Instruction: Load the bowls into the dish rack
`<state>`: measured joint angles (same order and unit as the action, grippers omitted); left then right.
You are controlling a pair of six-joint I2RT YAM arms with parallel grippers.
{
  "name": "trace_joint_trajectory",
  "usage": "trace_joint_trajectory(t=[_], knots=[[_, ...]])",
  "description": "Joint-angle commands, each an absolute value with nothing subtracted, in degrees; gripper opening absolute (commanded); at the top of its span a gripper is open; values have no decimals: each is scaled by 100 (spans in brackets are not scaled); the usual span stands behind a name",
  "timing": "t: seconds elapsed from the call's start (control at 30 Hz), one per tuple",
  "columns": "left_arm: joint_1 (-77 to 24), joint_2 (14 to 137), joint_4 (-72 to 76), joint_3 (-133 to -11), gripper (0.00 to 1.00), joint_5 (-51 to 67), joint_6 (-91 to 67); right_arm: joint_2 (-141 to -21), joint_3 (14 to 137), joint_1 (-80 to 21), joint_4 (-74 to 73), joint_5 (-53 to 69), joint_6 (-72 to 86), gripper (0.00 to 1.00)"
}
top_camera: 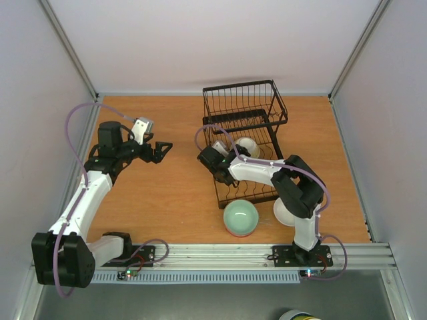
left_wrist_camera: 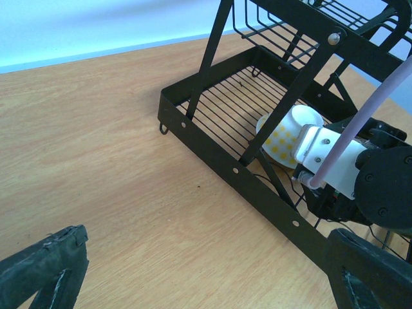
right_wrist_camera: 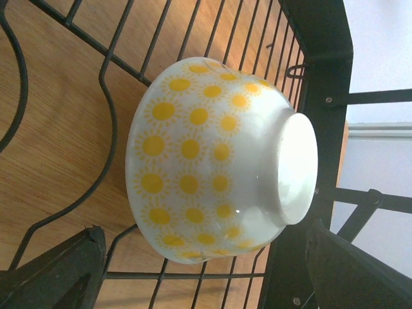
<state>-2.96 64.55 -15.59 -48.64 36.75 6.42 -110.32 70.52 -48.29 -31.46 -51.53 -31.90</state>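
A wooden desk point(top_camera: 180, 193) is seen from above. A black wire rack point(top_camera: 257, 190) is set on it right of centre, with a raised wire basket point(top_camera: 243, 100) at its far end.

A sun bowl point(right_wrist_camera: 206, 161), white with rows of yellow suns, is laid on its side on the rack's lower wires, beneath the basket. In the right wrist view its plain white foot is turned to the right and its rim to the left.

The right claw point(right_wrist_camera: 206, 277) is reached into the rack. Its two black fingers are spread wide apart, one off the bowl's rim side and one off its foot side. The bowl is not clamped. Whether either finger touches it cannot be told.

The left claw point(top_camera: 162, 152) is held above bare desk, well apart from the rack and to its left. Its fingers are fully apart and nothing is held between them.

Two more bowls are left on the desk outside the rack. A green bowl point(top_camera: 240, 218) is placed just beside the rack's near end. A white bowl point(top_camera: 283, 212) is placed just right of it and is partly hidden by the right arm point(top_camera: 297, 190).
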Motion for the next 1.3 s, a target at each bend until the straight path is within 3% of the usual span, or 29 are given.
trace_joint_trajectory(t=[0.0, 0.3, 0.67, 0.83, 1.07, 1.13, 1.2, 1.27], knots=[[-263, 6385, -1302, -4834, 99, 3740, 624, -10945, 7005, -4863, -2953, -5059, -3691, 87], [-258, 6311, -1315, -4825, 99, 3709, 633, -11319, 7229, -4697, -2772, -4922, -3988, 93], [-242, 6284, -1326, -4816, 99, 3743, 633, -11745, 7357, -4562, -2814, -5016, -3901, 90], [-233, 6285, -1323, -4816, 99, 3744, 633, -11557, 7264, -4557, -2744, -4995, -3843, 74], [-237, 6275, -1318, -4817, 100, 3761, 631, -11051, 6995, -4560, -2492, -4889, -3724, 31], [-237, 6284, -1313, -4816, 99, 3773, 620, -10987, 6979, -4553, -2512, -4910, -3708, 28], [-228, 6276, -1309, -4816, 99, 3784, 615, -10982, 7006, -4553, -2581, -4969, -3691, 32], [-227, 6268, -1309, -4817, 99, 3779, 607, -11016, 7057, -4561, -2678, -5001, -3652, 60]])
